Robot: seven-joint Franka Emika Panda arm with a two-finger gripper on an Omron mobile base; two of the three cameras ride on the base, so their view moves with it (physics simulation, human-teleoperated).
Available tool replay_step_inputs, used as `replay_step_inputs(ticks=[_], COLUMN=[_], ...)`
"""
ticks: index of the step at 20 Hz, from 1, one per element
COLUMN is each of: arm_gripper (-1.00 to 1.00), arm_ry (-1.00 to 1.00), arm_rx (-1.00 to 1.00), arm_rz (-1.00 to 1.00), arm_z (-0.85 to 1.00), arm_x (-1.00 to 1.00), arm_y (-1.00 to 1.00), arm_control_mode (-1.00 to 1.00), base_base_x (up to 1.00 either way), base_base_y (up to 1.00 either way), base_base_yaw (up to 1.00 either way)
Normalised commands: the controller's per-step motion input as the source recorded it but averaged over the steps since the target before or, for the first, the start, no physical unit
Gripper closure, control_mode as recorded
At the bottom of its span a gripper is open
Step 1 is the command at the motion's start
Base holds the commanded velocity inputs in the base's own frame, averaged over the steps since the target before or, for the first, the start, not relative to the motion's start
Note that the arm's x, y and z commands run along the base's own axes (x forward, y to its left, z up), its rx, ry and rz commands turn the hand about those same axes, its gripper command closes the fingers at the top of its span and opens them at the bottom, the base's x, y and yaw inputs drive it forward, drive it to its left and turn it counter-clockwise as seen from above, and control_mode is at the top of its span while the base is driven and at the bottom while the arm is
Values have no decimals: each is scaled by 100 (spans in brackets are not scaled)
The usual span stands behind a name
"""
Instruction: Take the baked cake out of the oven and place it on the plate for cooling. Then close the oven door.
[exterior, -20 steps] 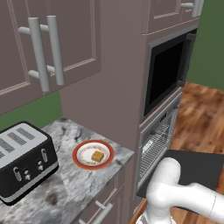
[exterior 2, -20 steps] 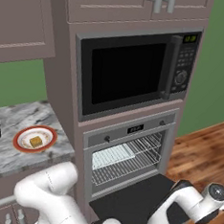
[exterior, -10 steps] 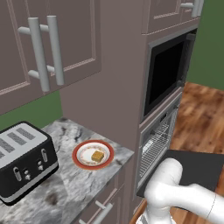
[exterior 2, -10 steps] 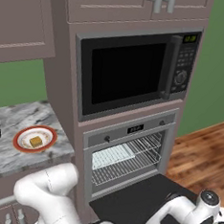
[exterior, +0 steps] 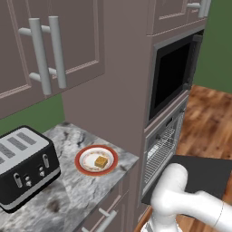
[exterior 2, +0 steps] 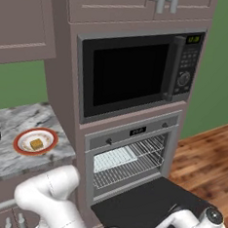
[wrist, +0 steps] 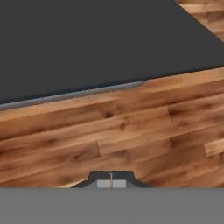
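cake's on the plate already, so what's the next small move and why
Probably bring the shut gripper up under the outer edge of the open oven door, ready to push it up. The cake lies on the plate, the door hangs flat open, and the hand view shows the gripper below it, above the floor.

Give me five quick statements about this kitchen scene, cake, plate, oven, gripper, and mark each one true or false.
1. The baked cake sits on the plate. True.
2. The oven door is closed. False: it lies folded down, open, in front of the oven.
3. A pale baking tray rests on a wire rack inside the oven. True.
4. The gripper is holding the cake. False: its fingertips are shut together with nothing between them, above the wooden floor near the door's edge.
5. The toaster stands on the floor. False: it stands on the marble counter, beside the plate.
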Motion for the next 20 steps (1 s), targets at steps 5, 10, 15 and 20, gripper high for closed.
replay_step_inputs(ticks=[5,10,15,20], arm_gripper=[100,100,100,100], arm_ry=[4,-2,-19,-27], arm_rx=[9,9,8,6], arm_rz=[38,29,25,26], arm_z=[-85,-80,-83,-98], arm_x=[0,2,27,33], arm_y=[-31,-24,-6,0], arm_control_mode=[-100,-100,-100,-100], base_base_x=[0,0,0,0], base_base_y=[0,0,0,0], base_base_yaw=[0,0,0,0])
